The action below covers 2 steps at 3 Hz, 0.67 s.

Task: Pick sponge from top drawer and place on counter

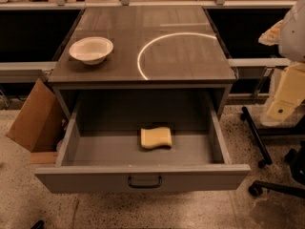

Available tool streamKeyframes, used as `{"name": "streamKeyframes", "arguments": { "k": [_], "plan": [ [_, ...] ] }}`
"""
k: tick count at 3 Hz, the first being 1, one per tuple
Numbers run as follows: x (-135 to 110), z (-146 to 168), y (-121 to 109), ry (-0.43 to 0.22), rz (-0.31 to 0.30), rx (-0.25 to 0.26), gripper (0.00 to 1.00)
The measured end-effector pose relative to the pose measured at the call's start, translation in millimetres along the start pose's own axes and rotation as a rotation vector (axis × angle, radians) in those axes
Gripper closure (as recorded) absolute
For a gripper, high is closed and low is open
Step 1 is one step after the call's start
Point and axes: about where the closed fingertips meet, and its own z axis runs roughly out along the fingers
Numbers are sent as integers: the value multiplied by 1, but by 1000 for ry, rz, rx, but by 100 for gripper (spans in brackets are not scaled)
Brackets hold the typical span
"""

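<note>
The top drawer (143,178) is pulled wide open below the counter (190,63). The pale yellow sponge (156,138) lies flat on the drawer floor, near the middle and toward the front. The drawer's dark bar handle (144,182) is at the centre of the front panel. My arm enters at the right edge, and my gripper (285,97) hangs there, right of the counter and well away from the sponge. It holds nothing that I can see.
A white bowl (91,49) sits on the counter's left side, next to a white circular arc (143,56). A cardboard box (33,118) leans on the floor at the left. Office chair legs with castors (259,163) stand at the right.
</note>
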Motion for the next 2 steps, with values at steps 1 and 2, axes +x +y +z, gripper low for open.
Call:
{"name": "streamKeyframes", "arguments": {
  "k": [1, 2],
  "plan": [
    [0, 0, 0, 0, 0, 0, 0],
    [-10, 10, 3, -79, 24, -1, 0]
  ]
}}
